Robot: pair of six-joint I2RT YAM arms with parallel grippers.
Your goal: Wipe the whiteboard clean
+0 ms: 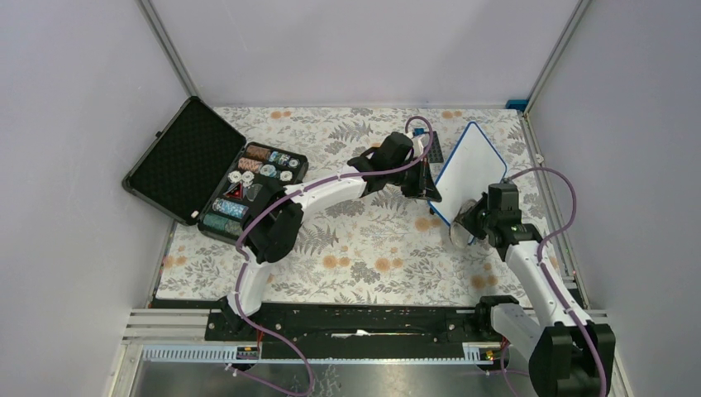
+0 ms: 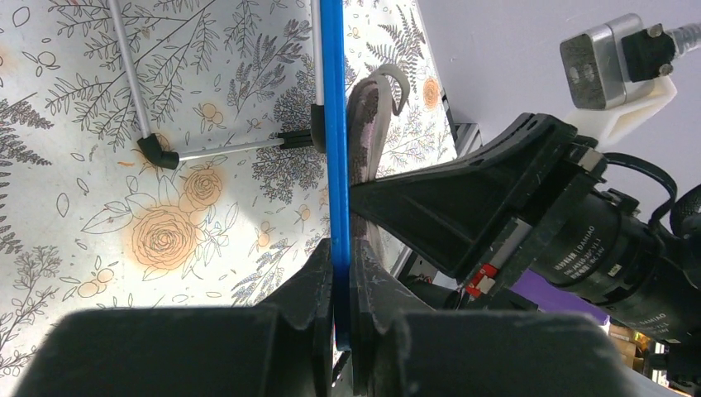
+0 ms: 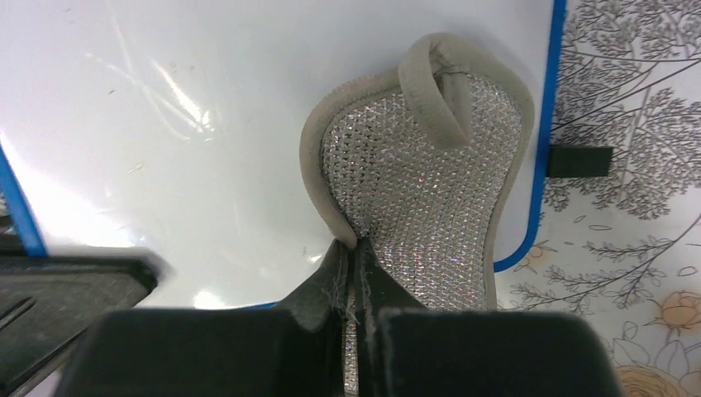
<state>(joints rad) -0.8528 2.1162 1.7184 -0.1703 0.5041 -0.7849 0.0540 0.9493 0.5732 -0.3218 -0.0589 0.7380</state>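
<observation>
**Item:** whiteboard [image 1: 469, 165]. Small, flat, rectangular, with a white face, a thin blue frame [image 2: 334, 124] and rounded corners.

**Position:** raised above the table [image 1: 364, 248], right of centre, tilted, lower end nearest the arms. Cannot tell whether a corner touches the table.

**Handling, as judged:** light, and stiff enough to be carried by one edge. Glossy face, probably slippery, so best taken at the frame rather than on the white. Likely to swing or twist under sideways pressure when pinched at a single spot. Firm pinch and gentle wiping advised.

**Left gripper** [image 2: 340, 260]: closed on the frame, one finger on each side of the edge. Board seen edge-on from this wrist, running straight away from the jaws.

**Right gripper** [image 3: 353, 256]: closed on a pad [image 3: 422, 190] of silver mesh with beige binding and a loop at the tip. Pad laid flat against the white face, near a rounded corner, overhanging the frame.

**Face around the pad:** no writing visible from the right wrist, only faint streaks and glare.
</observation>
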